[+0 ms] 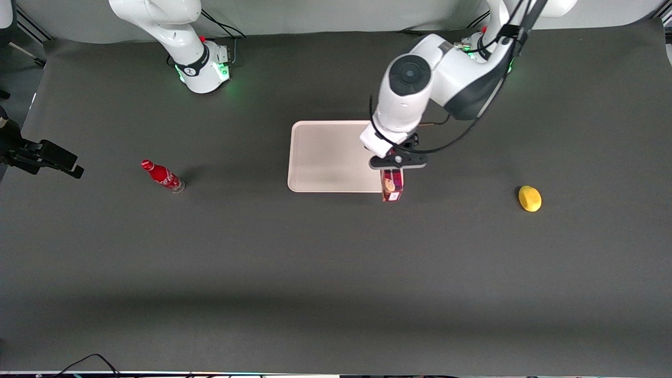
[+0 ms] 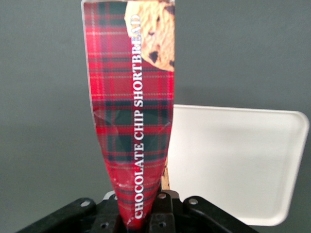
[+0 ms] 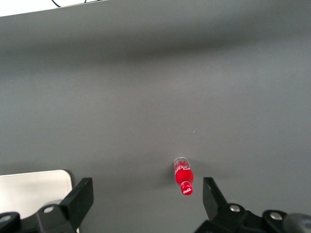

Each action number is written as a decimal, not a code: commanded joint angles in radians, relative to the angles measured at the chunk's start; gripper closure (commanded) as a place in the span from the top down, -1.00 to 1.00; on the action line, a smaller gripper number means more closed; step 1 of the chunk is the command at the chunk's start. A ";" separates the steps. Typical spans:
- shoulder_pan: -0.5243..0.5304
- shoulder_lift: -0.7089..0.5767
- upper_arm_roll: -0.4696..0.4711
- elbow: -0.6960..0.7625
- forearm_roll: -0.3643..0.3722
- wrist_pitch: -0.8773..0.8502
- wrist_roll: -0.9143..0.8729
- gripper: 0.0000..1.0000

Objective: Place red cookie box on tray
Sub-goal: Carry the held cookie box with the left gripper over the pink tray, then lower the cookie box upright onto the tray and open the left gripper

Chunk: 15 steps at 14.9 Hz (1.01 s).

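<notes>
Over the tray's edge on the working arm's end, our gripper is clamped on 1 end of the red cookie box, which hangs lengthwise below it. We judge the tray's open middle lies just sideways toward the parked arm, so the carry should go there.

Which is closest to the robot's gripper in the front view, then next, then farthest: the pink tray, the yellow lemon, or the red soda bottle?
From the gripper, holding the red cookie box:
1. Pale pink tray, right beside it.
2. Yellow lemon, toward the working arm's end.
3. Red soda bottle, toward the parked arm's end.
</notes>
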 commanded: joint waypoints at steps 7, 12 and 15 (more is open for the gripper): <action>-0.104 -0.089 -0.015 -0.392 0.154 0.396 -0.153 -1.00; -0.096 -0.023 -0.015 -0.426 0.169 0.472 -0.153 -1.00; -0.093 0.028 -0.012 -0.428 0.169 0.514 -0.163 -1.00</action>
